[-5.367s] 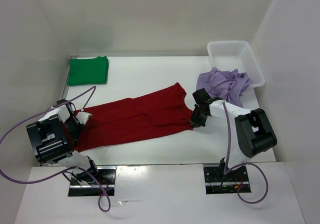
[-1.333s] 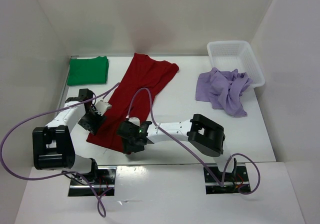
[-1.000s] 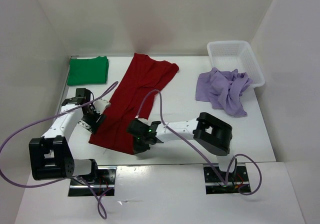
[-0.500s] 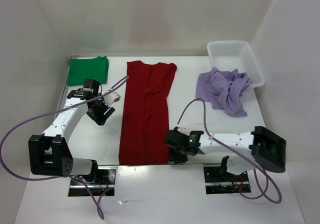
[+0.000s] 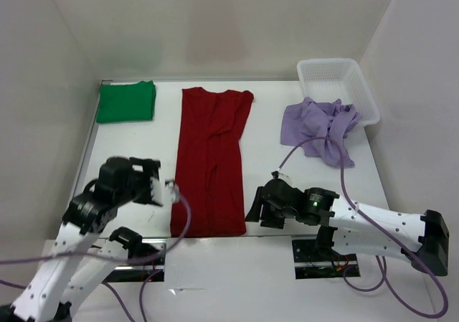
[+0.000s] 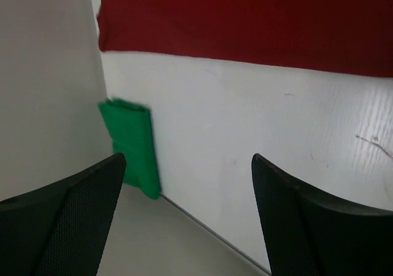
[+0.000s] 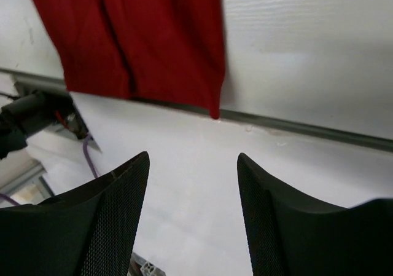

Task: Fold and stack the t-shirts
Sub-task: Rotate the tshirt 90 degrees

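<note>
At the centre of the table (image 5: 272, 121), the dark red shirt (image 5: 210, 161) lies flat as a long narrow strip with its sides folded inward, running from the far edge to the near edge. This layout probably serves to present the near hem to both arms for a crosswise fold.

The left gripper (image 5: 161, 187) hangs raised beside the strip's left edge, jaws apart and empty. The right gripper (image 5: 257, 211) sits just beside the hem's near right corner, jaws also apart, holding nothing. In the right wrist view, that corner reaches the lip of the table, leaving little margin for a grasp from below.

Bare table lies on both sides of the strip. The green shirt (image 5: 126, 101) rests folded in the far left corner, a likely base for the stack. The lavender shirt (image 5: 323, 128) lies crumpled at the right, touching the basket (image 5: 362, 85), well apart from the red strip.
</note>
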Tool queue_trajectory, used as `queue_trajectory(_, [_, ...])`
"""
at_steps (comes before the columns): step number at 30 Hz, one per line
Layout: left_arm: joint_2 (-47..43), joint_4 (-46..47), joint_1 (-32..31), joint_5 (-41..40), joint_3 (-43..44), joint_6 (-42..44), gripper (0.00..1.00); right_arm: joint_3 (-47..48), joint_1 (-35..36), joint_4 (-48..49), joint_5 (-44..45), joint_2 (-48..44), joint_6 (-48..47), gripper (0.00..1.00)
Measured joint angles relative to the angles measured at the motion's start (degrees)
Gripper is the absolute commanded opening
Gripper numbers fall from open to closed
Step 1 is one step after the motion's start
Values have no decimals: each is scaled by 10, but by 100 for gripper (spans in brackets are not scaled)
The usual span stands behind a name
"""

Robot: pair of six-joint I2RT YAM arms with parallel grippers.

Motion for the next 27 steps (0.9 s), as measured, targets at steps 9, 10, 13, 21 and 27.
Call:
queue_trajectory(9, [-195,-155,-19,141,-124,362,85,0,-40,25,-7,78,-33,66])
queue_trajectory(10, [-185,-162,-19,152,-124,386,85,0,-43,31,-9,86,-40,66])
queue_trajectory(13, [-113,-183,-23,178,-115,441,85,0,-53,45,-18,113,-58,66])
queue_trajectory(21, [150,-193,-153,171,-55,487,85,12,-100,76,-49,208,-123,69])
queue_trajectory(27, [226,-181,-298,105,-44,496,74,15,-141,101,-76,261,-175,69])
